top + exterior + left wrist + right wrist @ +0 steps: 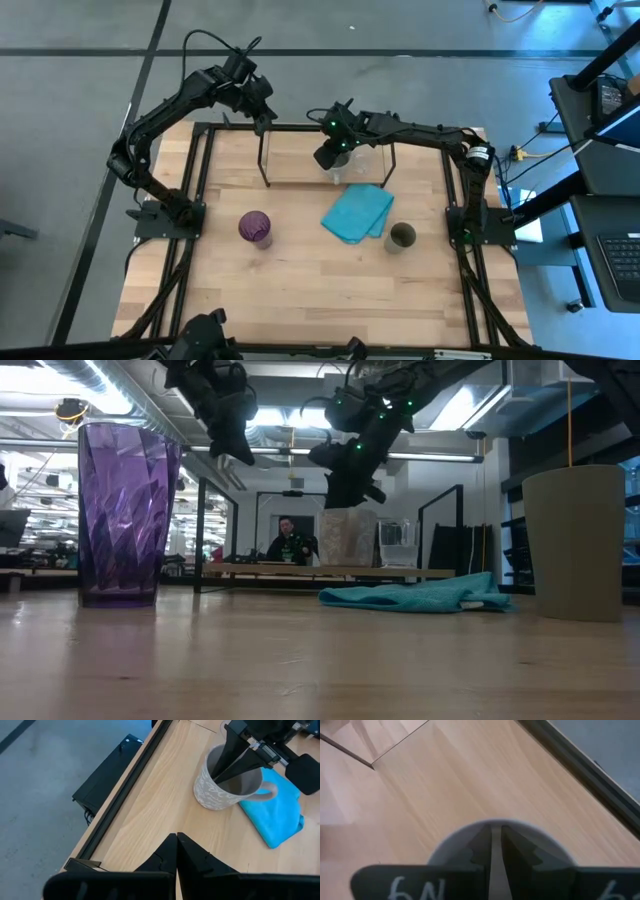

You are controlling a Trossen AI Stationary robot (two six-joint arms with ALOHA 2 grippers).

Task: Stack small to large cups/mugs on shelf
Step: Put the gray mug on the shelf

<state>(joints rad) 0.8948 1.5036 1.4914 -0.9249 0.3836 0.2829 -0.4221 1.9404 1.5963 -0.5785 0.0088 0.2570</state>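
The grey handled mug stands upright on the shelf's wooden base, with the small clear glass beside it. My right gripper hangs over the mug, its fingers almost together at the mug's mouth. My left gripper is shut and empty, raised above the shelf's far left corner. The purple tumbler and the olive-green cup stand on the table nearer the front. My right gripper comes at the mug from above, pointing down, with both fingers inside the ring of the rim. The mug's handle is free. I cannot tell whether the fingers touch the mug.
A folded turquoise cloth lies between the shelf and the olive cup. The shelf's thin black uprights stand left and right of the mug. The black table frame runs along the edges. A person sits far behind the table.
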